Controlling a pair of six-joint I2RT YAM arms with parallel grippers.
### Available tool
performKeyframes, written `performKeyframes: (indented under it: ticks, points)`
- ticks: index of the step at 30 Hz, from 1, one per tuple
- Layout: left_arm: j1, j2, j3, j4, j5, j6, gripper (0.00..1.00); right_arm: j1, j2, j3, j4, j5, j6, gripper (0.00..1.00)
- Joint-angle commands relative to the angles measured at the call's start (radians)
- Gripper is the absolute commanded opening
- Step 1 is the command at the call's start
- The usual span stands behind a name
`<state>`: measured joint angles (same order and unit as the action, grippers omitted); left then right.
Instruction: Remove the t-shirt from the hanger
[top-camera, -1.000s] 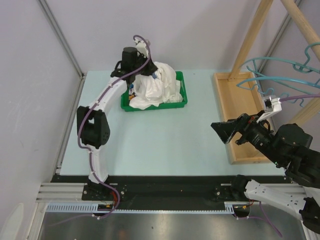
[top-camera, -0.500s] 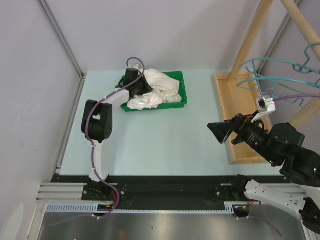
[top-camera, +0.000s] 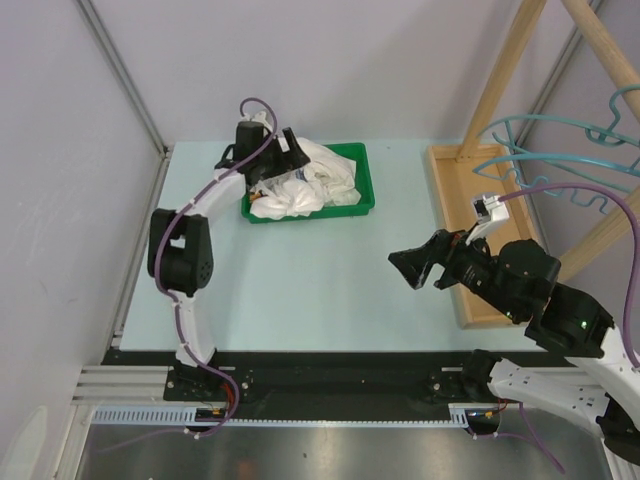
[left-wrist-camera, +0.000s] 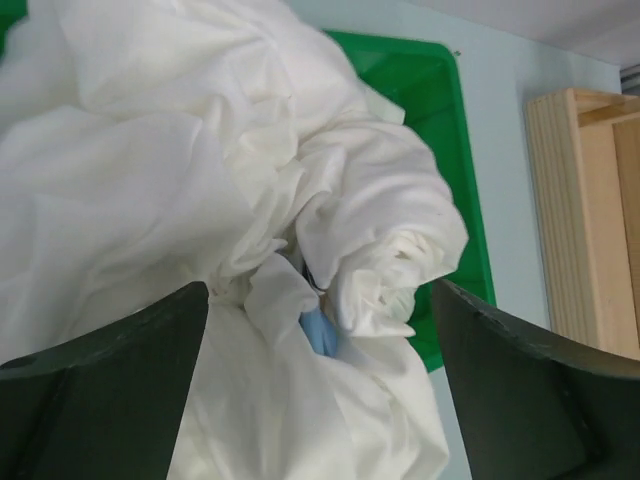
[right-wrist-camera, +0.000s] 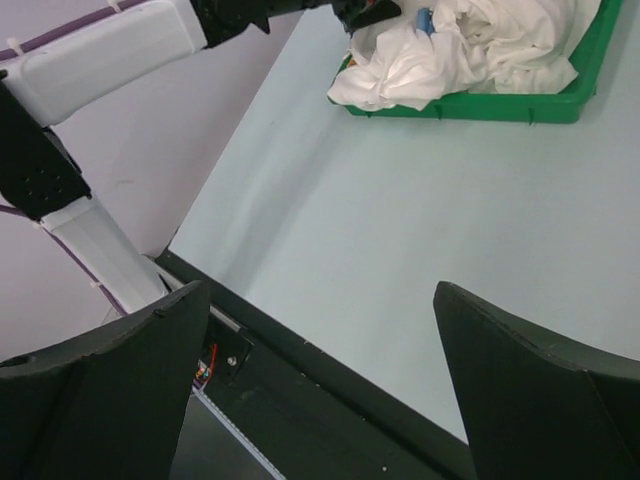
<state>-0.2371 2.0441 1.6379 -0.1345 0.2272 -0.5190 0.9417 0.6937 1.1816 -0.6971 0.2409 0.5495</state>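
The white t-shirt (top-camera: 312, 182) lies crumpled in a green tray (top-camera: 366, 178) at the back of the table. My left gripper (top-camera: 280, 168) hovers over the heap's left end, open, fingers on either side of the cloth with nothing pinched. In the left wrist view the t-shirt (left-wrist-camera: 150, 180) fills the space beyond the left gripper (left-wrist-camera: 320, 385), and a small light-blue piece (left-wrist-camera: 318, 332) shows among the folds. Bare teal hangers (top-camera: 560, 150) hang on the wooden rack at the right. My right gripper (top-camera: 410, 268) is open over the table, holding nothing.
A wooden rack with slanted poles (top-camera: 505, 70) stands on a wooden base tray (top-camera: 480, 225) at the right edge. A grey wall (top-camera: 60, 200) borders the left. The right wrist view shows the green tray (right-wrist-camera: 470, 108), the left arm (right-wrist-camera: 110, 50) and the table's black front rail (right-wrist-camera: 330, 380).
The left gripper, shut on the raised t-shirt a second ago, lowered it into the tray and opened, letting it go. The right arm has swung left over the table.
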Motion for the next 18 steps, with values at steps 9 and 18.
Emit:
performKeyframes:
  ticks: [9,18]
  points:
    - [-0.119,-0.565,-0.180,-0.091,-0.034,0.094,1.00,0.028,0.067,-0.157,0.299,-0.130,0.039,1.00]
    - [-0.477,-1.007,-0.792,0.104,-0.130,0.011,1.00,0.045,0.106,-0.465,0.658,-0.124,0.142,1.00]
